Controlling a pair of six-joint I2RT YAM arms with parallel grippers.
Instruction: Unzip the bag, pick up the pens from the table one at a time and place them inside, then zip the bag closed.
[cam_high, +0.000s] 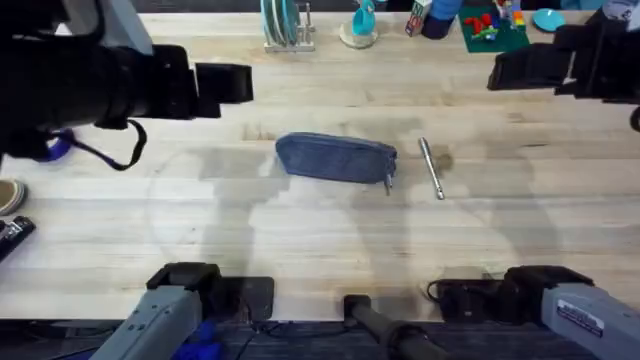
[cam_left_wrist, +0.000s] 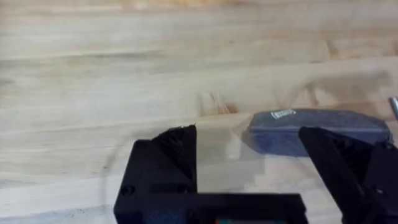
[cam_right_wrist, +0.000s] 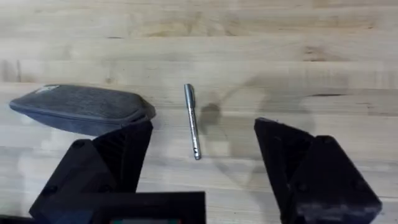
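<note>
A grey-blue bag (cam_high: 335, 157) is lying crosswise mid-table (cam_high: 300, 230), its zipper pull at the right end. One silver pen (cam_high: 431, 168) is resting just beside that end, pointing away from the arms' bases. The right gripper (cam_right_wrist: 202, 180), jaws spread wide, is hovering nearer the pen; the left gripper (cam_left_wrist: 249, 180), also wide, is facing the bag's left end.

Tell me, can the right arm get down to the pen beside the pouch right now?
Probably yes. The pen lies alone on the table, just clear of the pouch. The right end effector is open above it, with nothing in between.
</note>
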